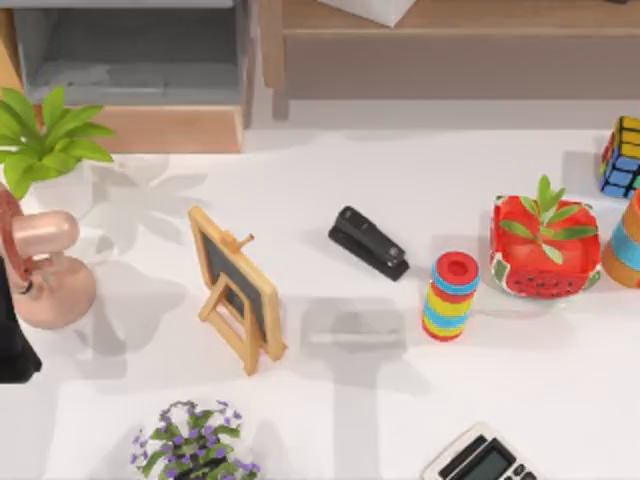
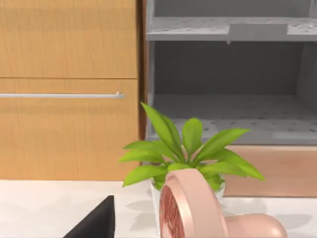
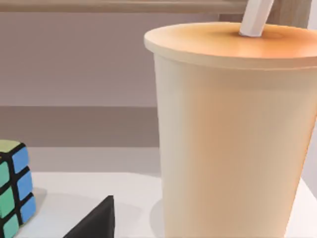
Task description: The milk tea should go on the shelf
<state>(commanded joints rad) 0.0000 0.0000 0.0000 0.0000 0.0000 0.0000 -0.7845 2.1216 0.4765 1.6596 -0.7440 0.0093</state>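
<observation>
Milk tea (image 3: 233,139) right before R pincer.

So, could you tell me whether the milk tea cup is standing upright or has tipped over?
Upright. In the right wrist view the milk tea cup stands on the white table with its lid level on top and its straw poking up.

You have open table at centre, between the small chalkboard easel (image 1: 233,290) and stapler (image 1: 369,243). On the right, striped ring stack (image 1: 451,296), watermelon planter (image 1: 542,246) (leafy) and puzzle cube (image 1: 621,156) crowd together.
</observation>
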